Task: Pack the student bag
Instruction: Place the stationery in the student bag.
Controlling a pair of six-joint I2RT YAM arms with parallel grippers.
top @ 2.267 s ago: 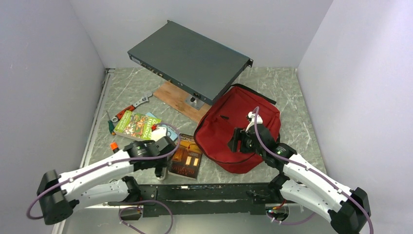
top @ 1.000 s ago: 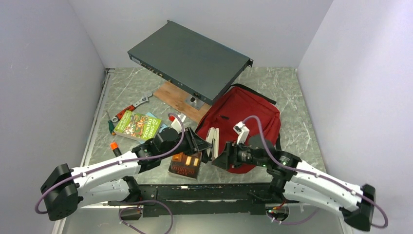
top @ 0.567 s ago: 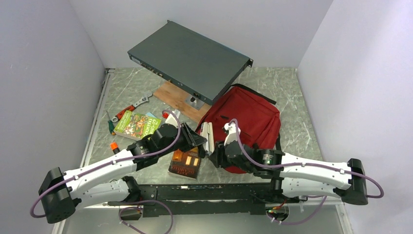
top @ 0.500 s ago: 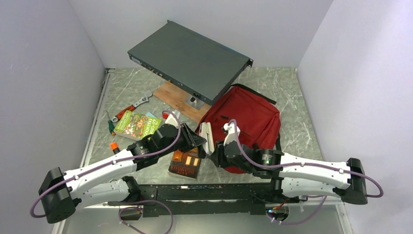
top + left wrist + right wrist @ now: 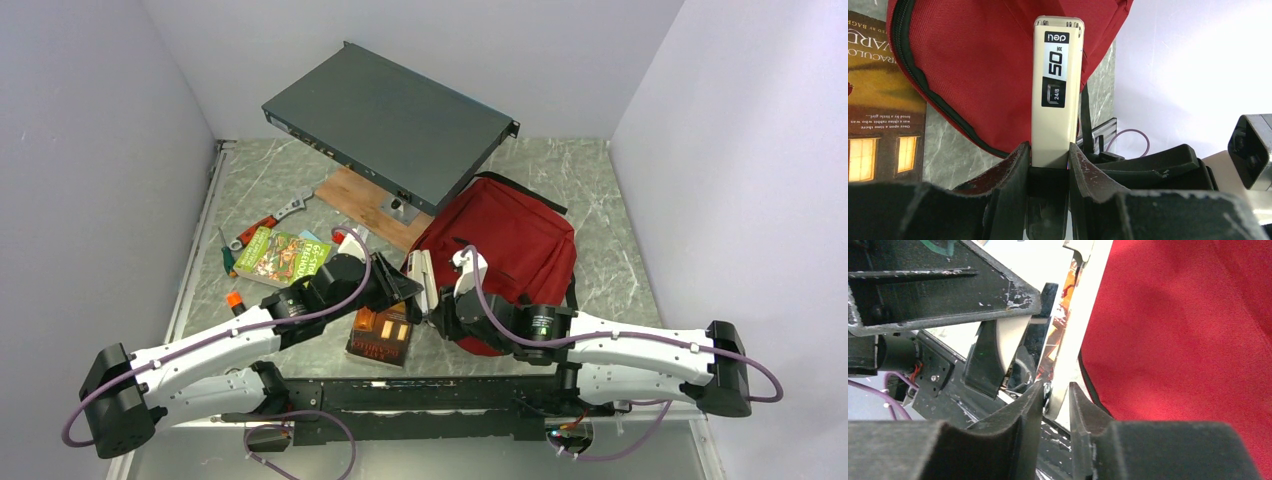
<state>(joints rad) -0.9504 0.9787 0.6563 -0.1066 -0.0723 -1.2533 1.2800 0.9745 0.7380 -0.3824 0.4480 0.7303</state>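
Note:
The student bag is a red backpack lying flat at the right of the table, its zipper shut along the near edge. It fills part of the left wrist view and part of the right wrist view. My left gripper is shut on one end of a cream stapler and holds it above the bag's left edge. In the left wrist view the stapler stands up between the jaws. My right gripper is closing on the stapler's other end, as the right wrist view shows.
A brown book lies under the grippers. A green book, hand tools and an orange-capped item lie at the left. A dark grey metal box rests on a wooden board at the back.
My left gripper rose from the table holding the stapler and moved right towards the bag. My right gripper left the bag's top, swung left and closed in on the stapler's free end.

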